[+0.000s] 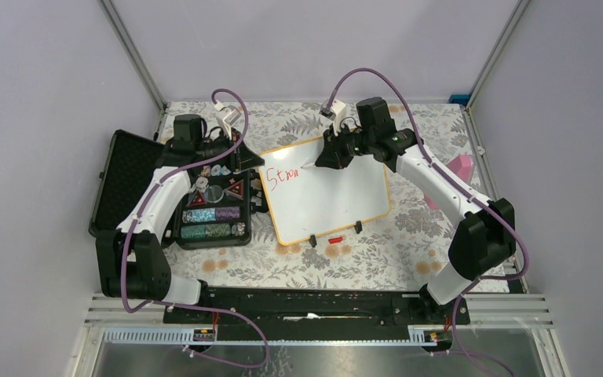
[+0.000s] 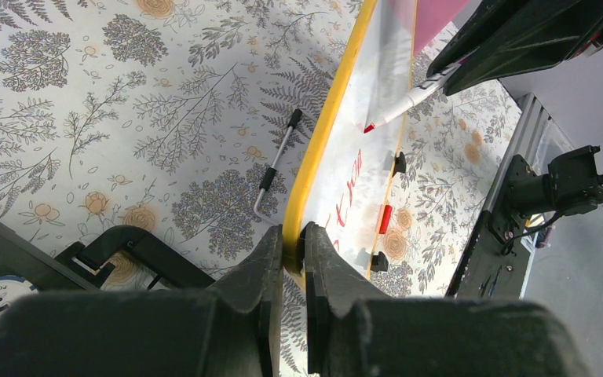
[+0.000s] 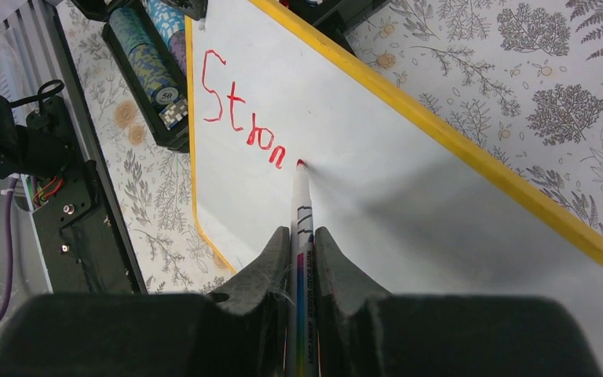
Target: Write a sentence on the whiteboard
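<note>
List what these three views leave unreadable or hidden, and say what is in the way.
1. Marker label, right wrist view: pinched between the jaws, print too small to read.
2. Small red item below the whiteboard, top view: too small to identify.
3. Chips, top view: values too small to read.

Top view: bright, even, diffuse light from above, with only faint, soft shadows on the floral tablecloth (image 1: 408, 236). The whiteboard (image 1: 338, 196) reads clean white, not blown out, and its red lettering is legible.

Right wrist view: a broad, soft grey shadow spreads to the right of the marker (image 3: 301, 196) tip. The right gripper (image 3: 302, 234) is dark and soft near the lens.

Left wrist view: the glossy board mirrors pink and grey. The left gripper (image 2: 291, 233) is underexposed and slightly blurred.
</note>
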You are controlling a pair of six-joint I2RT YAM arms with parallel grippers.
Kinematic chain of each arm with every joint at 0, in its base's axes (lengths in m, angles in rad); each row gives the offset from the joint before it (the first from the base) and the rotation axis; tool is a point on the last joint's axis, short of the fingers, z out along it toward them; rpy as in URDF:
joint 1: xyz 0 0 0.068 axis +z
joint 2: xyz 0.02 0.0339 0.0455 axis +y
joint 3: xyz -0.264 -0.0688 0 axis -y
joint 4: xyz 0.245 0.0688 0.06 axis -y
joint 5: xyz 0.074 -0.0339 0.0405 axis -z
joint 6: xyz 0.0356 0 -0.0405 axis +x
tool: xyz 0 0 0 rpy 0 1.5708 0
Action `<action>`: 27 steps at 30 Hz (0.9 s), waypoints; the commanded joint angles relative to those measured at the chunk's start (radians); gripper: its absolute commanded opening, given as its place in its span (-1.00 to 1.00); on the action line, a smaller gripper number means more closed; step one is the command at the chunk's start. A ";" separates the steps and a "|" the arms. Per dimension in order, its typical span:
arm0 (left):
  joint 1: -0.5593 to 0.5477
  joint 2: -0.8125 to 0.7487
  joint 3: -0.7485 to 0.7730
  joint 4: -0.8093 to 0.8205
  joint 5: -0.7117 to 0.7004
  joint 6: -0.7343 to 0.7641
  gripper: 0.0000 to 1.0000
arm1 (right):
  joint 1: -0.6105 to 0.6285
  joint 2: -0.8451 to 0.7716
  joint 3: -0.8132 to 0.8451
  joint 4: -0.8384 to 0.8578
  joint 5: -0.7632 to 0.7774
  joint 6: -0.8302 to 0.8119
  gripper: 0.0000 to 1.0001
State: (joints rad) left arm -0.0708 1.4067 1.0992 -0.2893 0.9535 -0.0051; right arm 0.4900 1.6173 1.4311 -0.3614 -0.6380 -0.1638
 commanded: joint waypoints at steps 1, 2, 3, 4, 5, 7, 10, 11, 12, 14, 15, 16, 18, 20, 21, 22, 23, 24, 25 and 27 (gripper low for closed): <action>-0.026 -0.012 -0.011 -0.024 -0.018 0.044 -1.00 | 0.007 0.015 0.050 0.022 0.021 0.001 -1.00; -0.026 -0.014 -0.010 -0.024 -0.018 0.045 -1.00 | 0.010 0.016 0.052 0.022 0.025 0.000 -1.00; -0.026 -0.014 -0.011 -0.024 -0.017 0.044 -1.00 | 0.012 0.019 0.055 0.022 0.027 -0.001 -1.00; -0.026 -0.014 -0.010 -0.024 -0.018 0.045 -1.00 | 0.014 0.022 0.057 0.022 0.027 -0.002 -1.00; -0.026 -0.014 -0.011 -0.023 -0.018 0.045 -1.00 | 0.016 0.024 0.059 0.021 0.026 -0.003 -1.00; -0.026 -0.014 -0.012 -0.024 -0.017 0.045 -1.00 | 0.019 0.026 0.063 0.020 0.027 -0.002 -1.00; -0.026 -0.015 -0.013 -0.023 -0.018 0.046 -1.00 | 0.024 0.027 0.061 0.021 0.030 -0.003 -1.00; -0.026 -0.014 -0.013 -0.024 -0.017 0.047 -1.00 | 0.027 0.025 0.059 0.020 0.030 -0.005 -1.00; -0.026 -0.014 -0.013 -0.024 -0.018 0.047 -1.00 | 0.027 0.024 0.058 0.020 0.030 -0.005 -1.00; -0.026 -0.014 -0.013 -0.023 -0.018 0.047 -1.00 | 0.028 0.023 0.050 0.021 0.033 -0.008 -1.00; -0.026 -0.014 -0.013 -0.023 -0.018 0.047 -1.00 | 0.028 0.022 0.047 0.020 0.033 -0.009 -1.00; -0.025 -0.014 -0.013 -0.024 -0.018 0.048 -1.00 | 0.028 0.020 0.043 0.021 0.033 -0.010 -1.00; -0.025 -0.015 -0.014 -0.024 -0.018 0.046 -1.00 | 0.028 0.018 0.034 0.020 0.033 -0.012 -1.00; -0.026 -0.015 -0.013 -0.023 -0.018 0.046 -1.00 | 0.028 0.014 0.024 0.021 0.033 -0.014 -1.00; -0.026 -0.015 -0.013 -0.023 -0.019 0.045 -1.00 | 0.028 0.012 0.020 0.020 0.035 -0.016 -1.00; -0.026 -0.015 -0.013 -0.024 -0.019 0.046 -1.00 | 0.028 0.011 0.016 0.020 0.035 -0.017 -1.00; -0.026 -0.015 -0.013 -0.023 -0.020 0.046 -1.00 | 0.028 0.007 0.009 0.021 0.034 -0.017 -1.00; -0.026 -0.015 -0.014 -0.024 -0.021 0.046 -1.00 | 0.029 0.005 0.006 0.020 0.033 -0.018 -1.00; -0.026 -0.014 -0.013 -0.024 -0.021 0.047 -1.00 | 0.028 0.004 0.004 0.020 0.033 -0.019 -1.00; -0.026 -0.012 -0.012 -0.024 -0.021 0.045 -1.00 | 0.028 0.004 -0.003 0.021 0.031 -0.020 -1.00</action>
State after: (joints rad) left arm -0.0708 1.4067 1.0992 -0.2893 0.9520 -0.0048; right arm 0.5110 1.6356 1.4448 -0.3576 -0.6312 -0.1619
